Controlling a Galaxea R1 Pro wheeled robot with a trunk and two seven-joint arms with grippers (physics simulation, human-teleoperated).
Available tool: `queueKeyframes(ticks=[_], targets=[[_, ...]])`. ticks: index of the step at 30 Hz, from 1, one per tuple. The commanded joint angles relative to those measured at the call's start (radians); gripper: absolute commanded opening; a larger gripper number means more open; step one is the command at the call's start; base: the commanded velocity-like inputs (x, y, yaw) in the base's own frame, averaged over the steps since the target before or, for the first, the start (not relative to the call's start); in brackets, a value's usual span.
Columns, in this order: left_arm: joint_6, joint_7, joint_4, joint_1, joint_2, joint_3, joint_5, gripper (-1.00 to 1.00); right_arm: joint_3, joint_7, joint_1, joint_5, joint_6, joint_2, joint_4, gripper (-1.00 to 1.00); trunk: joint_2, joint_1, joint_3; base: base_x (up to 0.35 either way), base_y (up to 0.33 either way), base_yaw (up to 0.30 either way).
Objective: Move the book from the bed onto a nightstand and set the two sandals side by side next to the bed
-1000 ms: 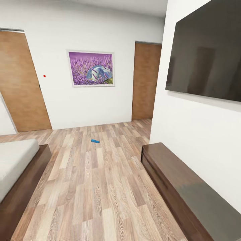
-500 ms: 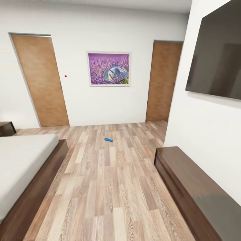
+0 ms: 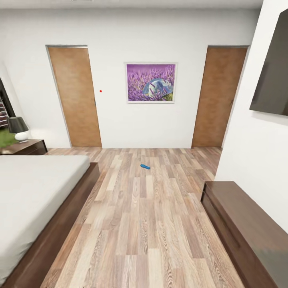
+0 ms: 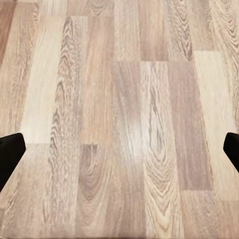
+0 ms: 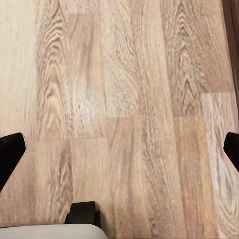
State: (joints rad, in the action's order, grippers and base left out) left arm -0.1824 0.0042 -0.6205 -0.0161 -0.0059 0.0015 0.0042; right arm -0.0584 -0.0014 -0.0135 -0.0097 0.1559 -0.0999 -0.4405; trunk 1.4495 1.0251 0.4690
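One bright blue sandal [image 3: 145,166] lies flat on the wood-plank floor, far ahead, between the bed and the back wall. The bed [image 3: 36,192], with a dark brown frame and a bare pale mattress, runs along the left of the head view. Beyond its far corner stands a dark nightstand [image 3: 26,147]. The book is out of view. In the left wrist view my left gripper [image 4: 119,149] is open over bare floor, its dark fingertips [image 4: 10,154] at the frame edges. My right gripper [image 5: 119,149] is open too, also over floor planks.
A long low dark brown cabinet [image 3: 248,232] lines the right wall under a dark screen [image 3: 272,80]. Two wooden doors [image 3: 76,96] and a purple picture [image 3: 151,83] are on the back wall. A lamp [image 3: 18,129] sits on the nightstand. A wide strip of floor runs between bed and cabinet.
The head camera has turned left, so the whole picture has slid right. The nightstand, the lamp and more of the bed have come into view. The sandal itself has not moved.
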Motion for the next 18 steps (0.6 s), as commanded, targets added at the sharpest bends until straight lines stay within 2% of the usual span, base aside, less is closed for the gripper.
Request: queueKeyframes(ticks=[1, 18], targets=[[-0.003, 0.000, 0.001, -0.001, 0.000, 0.000, 0.000, 1.00, -0.001, 0.000, 0.000, -0.001, 0.003, 0.000, 0.000, 1.00, 0.001, 0.000, 0.001, 0.000, 0.000, 0.293], [-0.003, 0.000, 0.002, -0.001, 0.000, 0.000, 0.000, 1.00, -0.001, 0.000, 0.000, -0.001, 0.004, 0.000, 0.000, 1.00, 0.001, 0.000, 0.001, 0.000, 0.000, 0.293]])
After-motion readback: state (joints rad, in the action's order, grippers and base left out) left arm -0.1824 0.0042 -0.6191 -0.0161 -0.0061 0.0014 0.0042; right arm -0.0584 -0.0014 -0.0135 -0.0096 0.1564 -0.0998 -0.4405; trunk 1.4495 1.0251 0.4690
